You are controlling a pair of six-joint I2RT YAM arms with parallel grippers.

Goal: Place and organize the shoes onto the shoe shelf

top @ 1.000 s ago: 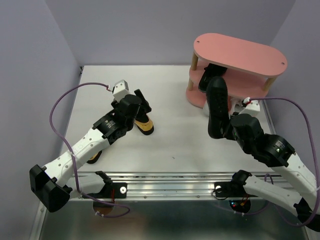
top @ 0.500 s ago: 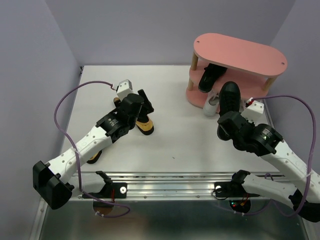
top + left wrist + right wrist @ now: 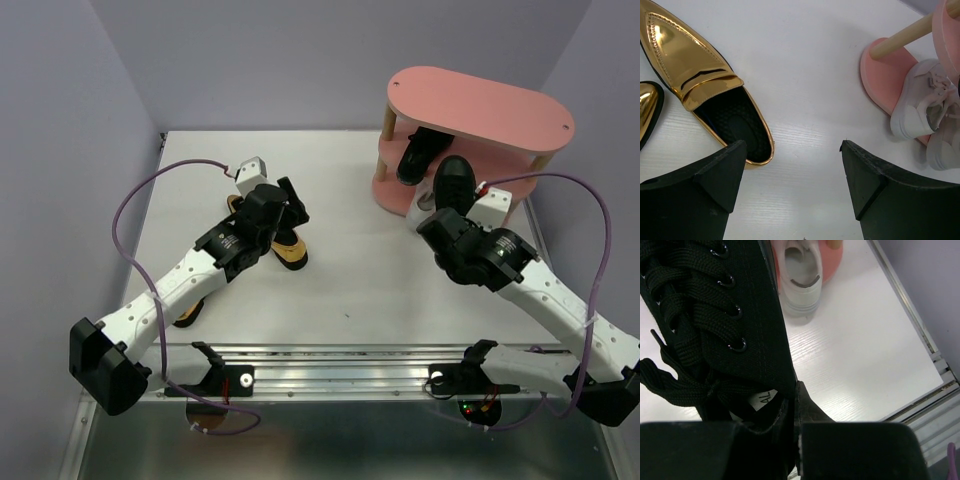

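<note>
Two white sneakers (image 3: 920,102) on the shoe shelf (image 3: 885,75), just beside the black shoe (image 3: 452,182)

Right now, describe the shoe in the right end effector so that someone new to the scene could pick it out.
Find the pink shoe shelf at the far right of the top view. Just in front of its lower tiers is a black lace-up shoe, toe towards the shelf. Unlike the other black shoe on the middle tier and the white sneakers on the bottom board, it is clamped in the right end effector.
</note>
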